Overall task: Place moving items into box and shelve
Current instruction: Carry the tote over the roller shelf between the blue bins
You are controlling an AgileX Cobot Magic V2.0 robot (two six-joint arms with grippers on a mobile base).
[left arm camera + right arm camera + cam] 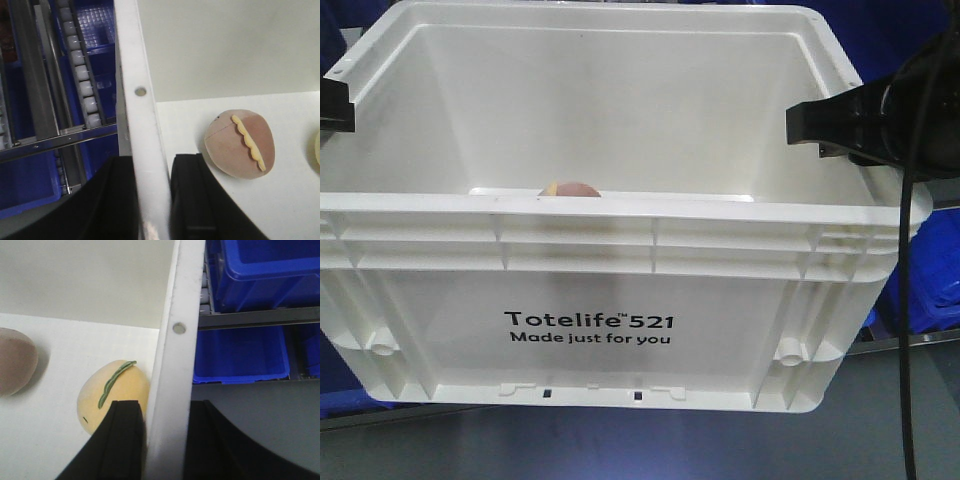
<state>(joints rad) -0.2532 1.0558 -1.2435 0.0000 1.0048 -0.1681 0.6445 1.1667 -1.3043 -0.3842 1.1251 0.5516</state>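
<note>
The white box (440, 320), printed "Totelife 521", fills the front view, held between my two grippers. My left gripper (152, 165) is shut on the box's left wall (135, 75), one finger inside and one outside. My right gripper (167, 407) clamps the right wall (182, 290) the same way. Both moving items lie on the box floor. The pinkish-brown toy with a yellow strip across its face sits near the left inner finger. The pale yellow fruit with a green leaf (107, 390) rests against the right wall, partly behind the right inner finger. Over the front rim only the pinkish toy's top (577, 189) shows.
Blue plastic bins (240, 350) sit on metal shelf rails (260, 317) just right of the box. On the left are a roller track (80, 75) and more blue bins (30, 185). A grey surface (620, 445) lies below the box. A black cable (908, 300) hangs at right.
</note>
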